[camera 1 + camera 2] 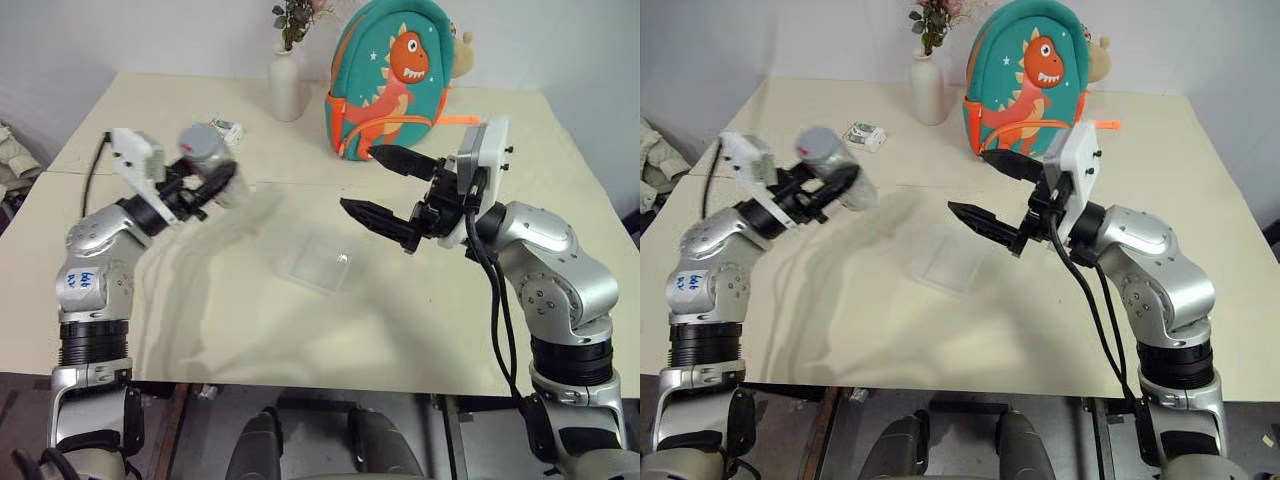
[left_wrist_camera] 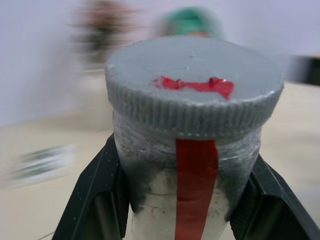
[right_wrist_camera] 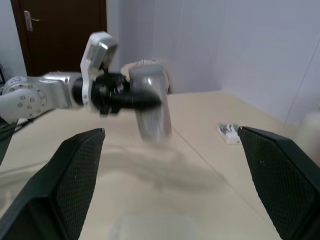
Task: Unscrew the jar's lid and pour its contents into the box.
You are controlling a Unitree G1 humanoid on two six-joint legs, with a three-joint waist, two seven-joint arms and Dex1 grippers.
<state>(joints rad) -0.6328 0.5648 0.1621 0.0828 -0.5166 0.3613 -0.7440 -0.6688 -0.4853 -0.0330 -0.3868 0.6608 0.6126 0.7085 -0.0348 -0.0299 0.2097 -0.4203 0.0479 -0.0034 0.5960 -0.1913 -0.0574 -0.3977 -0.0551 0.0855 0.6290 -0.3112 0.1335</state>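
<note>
The jar (image 2: 192,200), lid (image 2: 195,82) on, is clamped in the left gripper (image 1: 205,185) above the table (image 1: 420,330); red tape is resolved at the wrist. The right gripper (image 1: 385,190) is spread wide, empty, over the box (image 1: 318,260).

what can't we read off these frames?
- Contents: hidden inside the jar, whose lid is on, in the left wrist view.
- Jar's lower end: cut off by the bottom edge there, between the left gripper fingers.
- Jar markings: smeared by motion blur in both eye views.
- Box: whether anything lies in it; a tiny speck, too small to name.
- Packet: print too small.
</note>
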